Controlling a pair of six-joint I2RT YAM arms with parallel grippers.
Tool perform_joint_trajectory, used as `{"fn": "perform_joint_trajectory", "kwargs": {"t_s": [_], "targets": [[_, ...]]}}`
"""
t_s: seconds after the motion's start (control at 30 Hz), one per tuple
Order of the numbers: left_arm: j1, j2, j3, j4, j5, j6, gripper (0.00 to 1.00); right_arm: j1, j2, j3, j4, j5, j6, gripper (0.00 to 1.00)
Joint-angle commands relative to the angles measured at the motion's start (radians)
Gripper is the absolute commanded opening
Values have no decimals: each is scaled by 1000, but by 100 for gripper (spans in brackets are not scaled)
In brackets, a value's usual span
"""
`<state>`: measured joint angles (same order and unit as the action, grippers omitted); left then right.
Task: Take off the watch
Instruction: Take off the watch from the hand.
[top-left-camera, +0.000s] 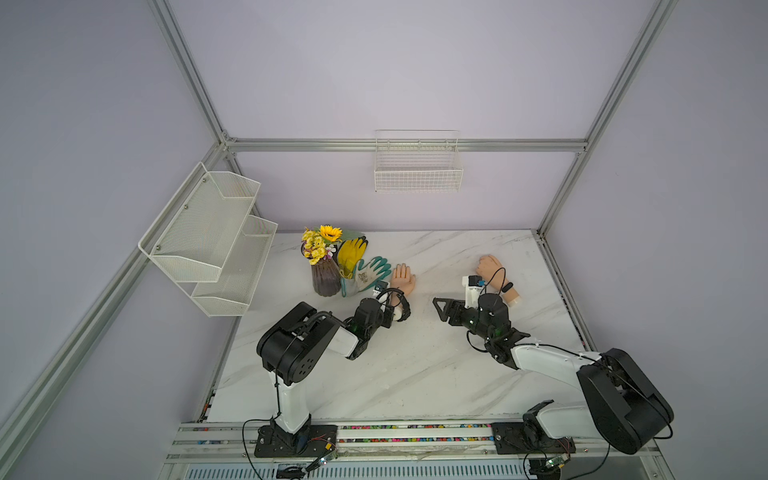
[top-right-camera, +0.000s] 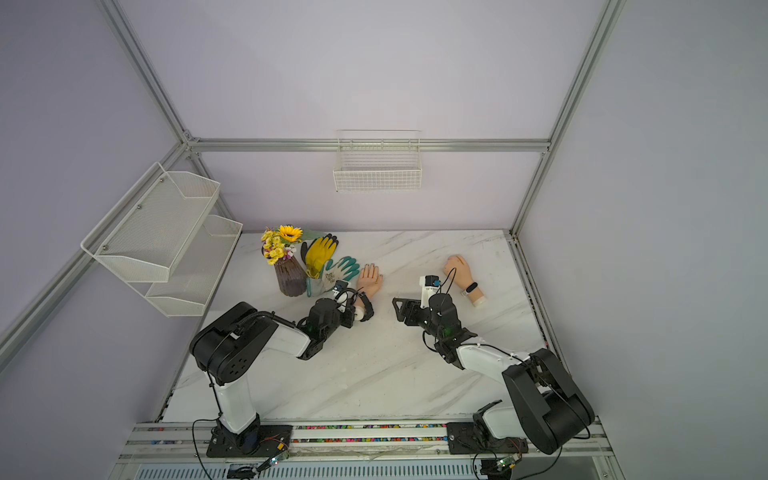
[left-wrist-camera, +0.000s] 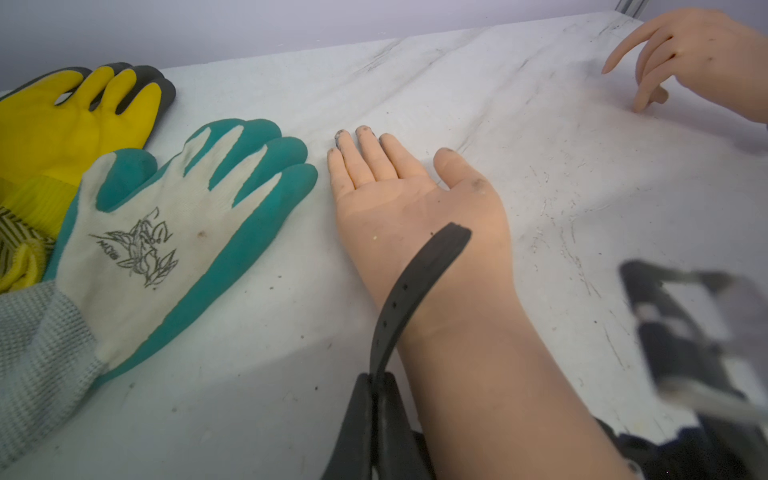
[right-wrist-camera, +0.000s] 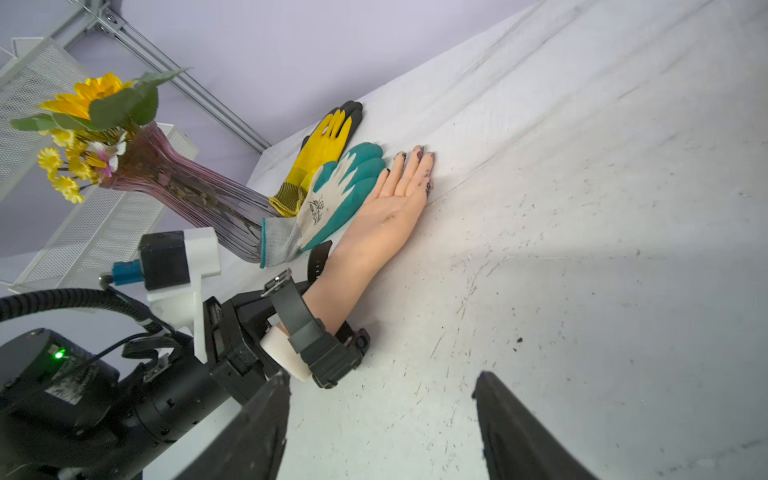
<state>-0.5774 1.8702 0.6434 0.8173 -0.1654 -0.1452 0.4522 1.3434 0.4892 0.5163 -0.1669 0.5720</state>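
Black strap (left-wrist-camera: 405, 295): my left fingers (left-wrist-camera: 376, 399) are clamped fully together on this holed tail. It rises out of them and arches over the wrist of the dummy hand (left-wrist-camera: 419, 232).
Watch (right-wrist-camera: 332, 357): it sits round the cut end of the dummy forearm, right at my left fingers. The chunky case is low against the counter (right-wrist-camera: 582, 208) on the side that faces my right fingers.
Buckle (right-wrist-camera: 278, 286): undone, its half of the strap stands up loose above the forearm, touching neither set of fingers.
Right fingers (right-wrist-camera: 382, 376): spread wide and holding nothing, with only bare counter in the gap. They point at the watch, which lies just ahead of them with a strip of counter between in both top views.
Height of right fingers: the tips are well clear of the counter.
Teal glove (left-wrist-camera: 187, 232): flat on the counter just beside the dummy hand, on the side away from my right fingers.
Yellow glove (left-wrist-camera: 62, 124): beyond the teal one, its cuff partly under it.
Vase (right-wrist-camera: 183, 183): holds yellow flowers and stands past both gloves, well clear of my left fingers.
Second dummy (top-left-camera: 490, 266): lies beyond my right wrist, well apart from my left fingers, with a thin dark band (top-left-camera: 507, 286) on its wrist.
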Motion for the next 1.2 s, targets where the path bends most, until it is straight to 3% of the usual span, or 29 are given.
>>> {"fn": "perform_joint_trajectory", "kwargs": {"t_s": [0.0,0.1,0.27,0.43,0.53,0.63,0.77,0.9,1.03,1.17], "targets": [[-7,-79,-1,58,46,33,1,-1,-44,3,12,16,7,73],[-25,-145,39,-60,35,62,0,-1,-53,3,30,0,7,73],[-70,-207,149,-315,-95,50,0,-2,-53,2,37,22,23,73],[-90,-198,421,-773,-133,-8,0,-1,-52,-5,40,12,45,73],[-98,-178,541,-959,-150,-35,0,-1,-70,-18,45,15,58,74],[-119,-193,568,-996,-211,-10,0,-1,-89,-25,35,17,77,76],[-167,-209,617,-1032,-343,92,0,-2,-139,-39,-1,76,116,97],[-234,-167,725,-1101,-560,193,0,-21,-181,-45,-2,81,134,97],[-263,-141,828,-1192,-574,240,0,-30,-204,-41,-5,81,141,97],[-261,-120,915,-1258,-464,200,0,-34,-251,-47,-33,121,173,97]]}}
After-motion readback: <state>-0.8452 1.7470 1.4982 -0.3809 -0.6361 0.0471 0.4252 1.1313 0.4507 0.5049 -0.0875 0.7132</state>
